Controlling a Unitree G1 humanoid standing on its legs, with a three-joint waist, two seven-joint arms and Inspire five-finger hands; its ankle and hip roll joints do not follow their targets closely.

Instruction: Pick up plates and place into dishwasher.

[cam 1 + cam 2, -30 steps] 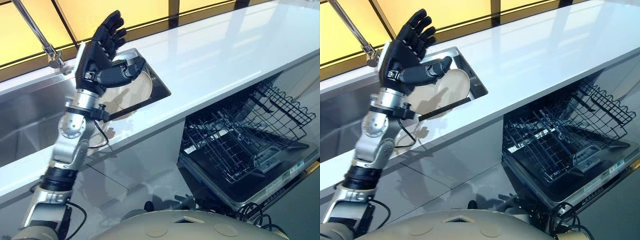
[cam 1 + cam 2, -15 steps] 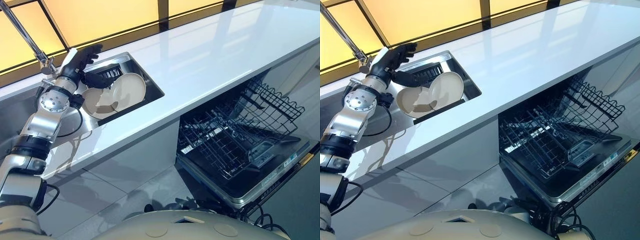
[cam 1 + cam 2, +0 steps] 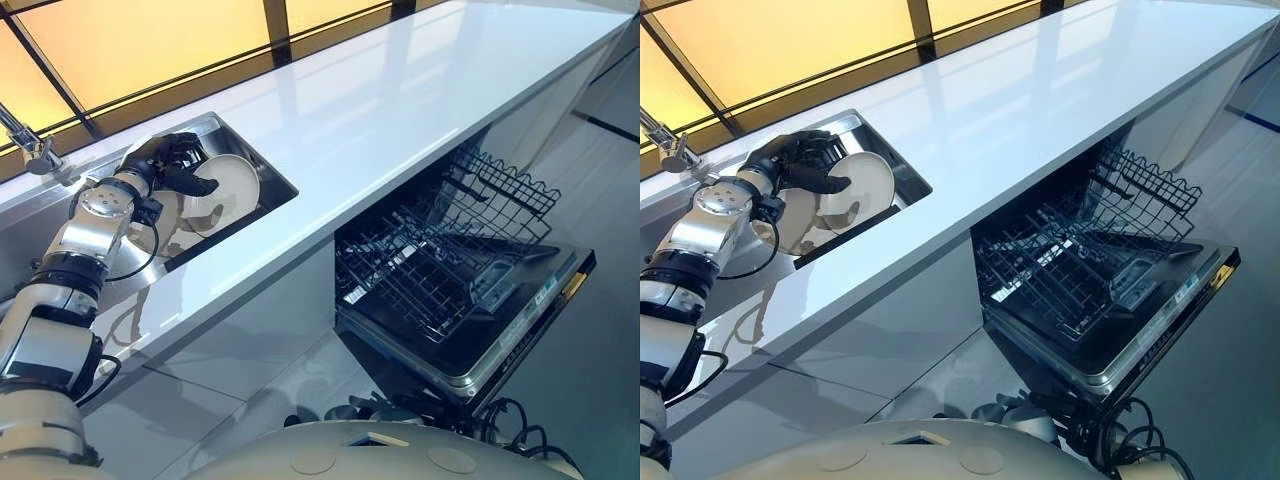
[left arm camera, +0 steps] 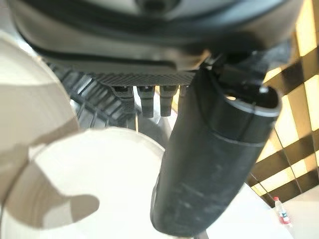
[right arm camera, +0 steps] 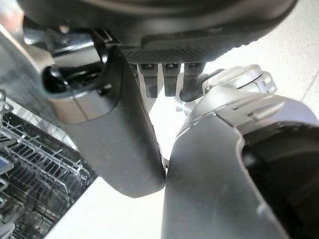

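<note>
The left hand (image 3: 163, 162) covers part of the rim of the upright plate (image 3: 228, 188). A second plate (image 3: 795, 218) sits half hidden behind the arm. The back of the dishwasher rack (image 3: 420, 270) is hidden under the bench (image 3: 380, 110).

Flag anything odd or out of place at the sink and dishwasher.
Nothing stands out. The left hand is open at a plate leaning in the sink beside a second plate; the dishwasher stands open, rack out.

White countertop (image 3: 420, 100), steel sink (image 3: 265, 165), probably a faucet (image 3: 28, 145) beside.
</note>
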